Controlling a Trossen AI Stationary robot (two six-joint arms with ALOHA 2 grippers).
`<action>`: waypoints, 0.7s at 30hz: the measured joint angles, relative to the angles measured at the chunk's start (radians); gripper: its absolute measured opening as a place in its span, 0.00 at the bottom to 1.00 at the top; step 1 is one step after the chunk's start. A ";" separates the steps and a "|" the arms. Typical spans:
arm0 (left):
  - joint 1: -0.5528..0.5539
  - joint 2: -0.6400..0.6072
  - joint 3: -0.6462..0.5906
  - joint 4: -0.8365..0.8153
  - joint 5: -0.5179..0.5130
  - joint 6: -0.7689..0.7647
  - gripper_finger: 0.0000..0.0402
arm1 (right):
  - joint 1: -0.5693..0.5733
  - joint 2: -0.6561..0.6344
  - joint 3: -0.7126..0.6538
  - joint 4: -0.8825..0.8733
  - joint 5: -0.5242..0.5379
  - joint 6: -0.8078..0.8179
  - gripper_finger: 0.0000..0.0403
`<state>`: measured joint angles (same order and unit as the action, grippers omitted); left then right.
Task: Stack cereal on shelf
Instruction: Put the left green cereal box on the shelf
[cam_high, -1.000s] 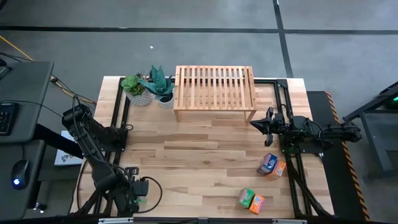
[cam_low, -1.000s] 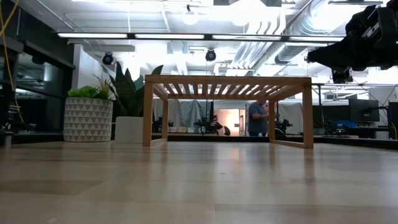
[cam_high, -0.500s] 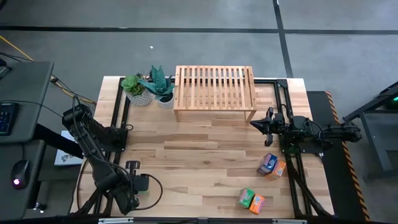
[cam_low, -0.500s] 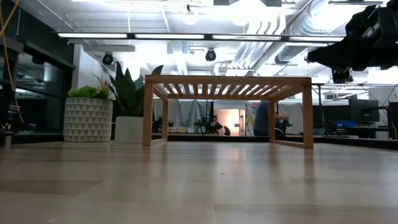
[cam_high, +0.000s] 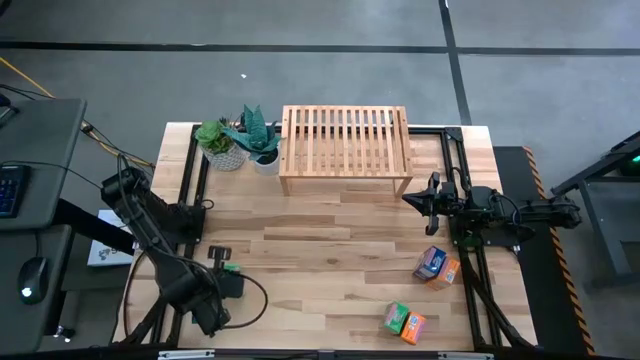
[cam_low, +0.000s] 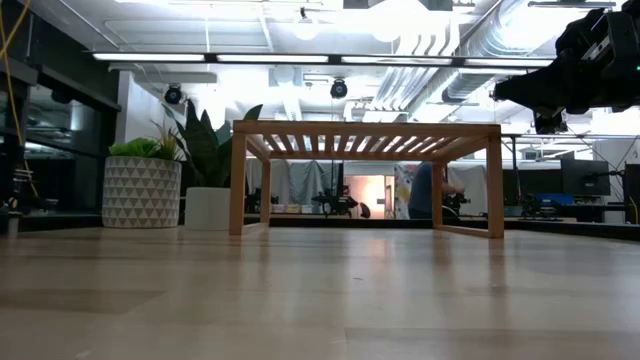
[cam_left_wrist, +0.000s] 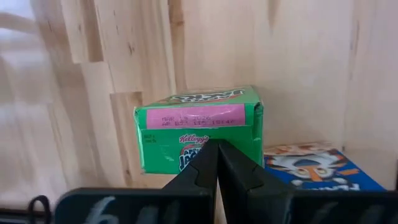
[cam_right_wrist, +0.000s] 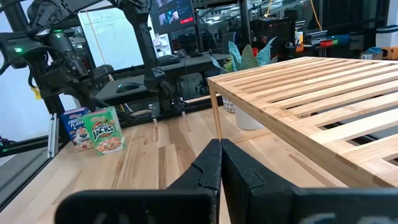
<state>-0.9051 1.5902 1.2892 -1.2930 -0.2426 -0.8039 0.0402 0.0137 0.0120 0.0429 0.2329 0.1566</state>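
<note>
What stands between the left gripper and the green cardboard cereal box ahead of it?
Nothing visible. The shut left gripper points straight at the green cardboard cereal box on the wood-plank tabletop; a blue cardboard box lies beside it, off the path.

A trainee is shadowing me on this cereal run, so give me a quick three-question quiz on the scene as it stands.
1. True or false: a cereal box already sits on the wooden shelf.
2. What does the shut left gripper point at? A) the green Apple Jacks box B) a potted plant C) a shelf leg
3. In the high view, how many cereal boxes lie on the side of the right gripper?

Key
1. False: its slatted top is bare.
2. A
3. Four: a blue-and-orange pair and a green-and-orange pair.
</note>
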 joint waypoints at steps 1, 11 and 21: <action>0.006 0.000 0.000 0.000 -0.003 0.010 0.00 | 0.000 0.000 0.000 0.000 0.000 0.000 0.00; 0.086 0.000 0.000 -0.002 -0.008 0.129 0.00 | 0.000 0.000 0.000 0.000 0.000 0.000 0.00; 0.129 0.000 0.000 -0.066 -0.059 0.154 0.00 | 0.000 0.000 0.000 0.000 0.000 0.000 0.00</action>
<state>-0.7757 1.5902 1.2892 -1.3595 -0.3013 -0.6495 0.0400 0.0137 0.0122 0.0429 0.2325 0.1568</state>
